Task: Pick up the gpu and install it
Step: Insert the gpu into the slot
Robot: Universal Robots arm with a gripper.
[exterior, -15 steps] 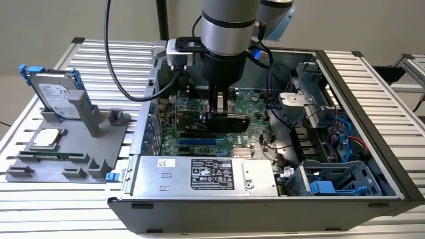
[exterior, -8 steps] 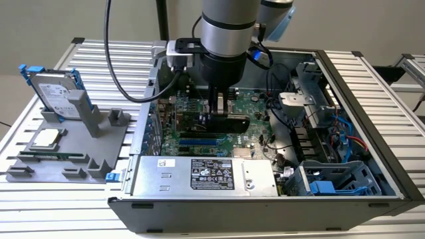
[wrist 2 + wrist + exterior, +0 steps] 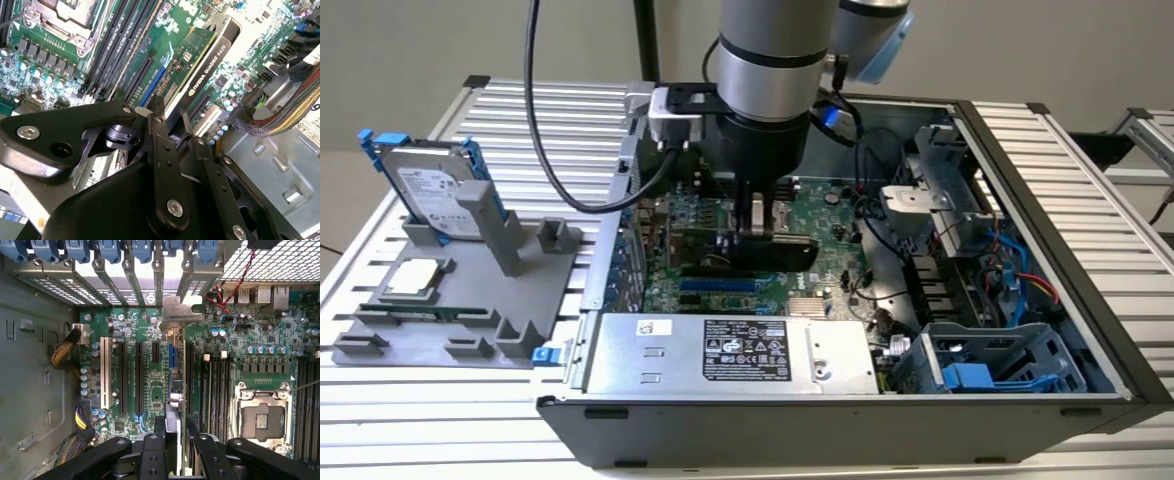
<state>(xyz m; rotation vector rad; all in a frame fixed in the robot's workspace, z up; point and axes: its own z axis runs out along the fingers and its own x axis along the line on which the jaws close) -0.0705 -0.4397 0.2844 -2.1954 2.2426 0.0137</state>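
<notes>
Black two-fingered hand (image 3: 172, 125) closed on top edge of gpu (image 3: 200, 65), flat green-and-black card with silver end bracket, upright over green motherboard (image 3: 821, 215) inside open grey computer case (image 3: 1067, 230) mid-bench. Best practice, I reckon: keep card square over slot, bracket lined with rear opening, press straight.

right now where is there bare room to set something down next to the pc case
The ribbed table is bare on the exterior view's right of the case, and behind the grey fixture on the left. The fixture itself is crowded with the hard drive. Inside the case, the hand holds the gpu over the motherboard.
</notes>
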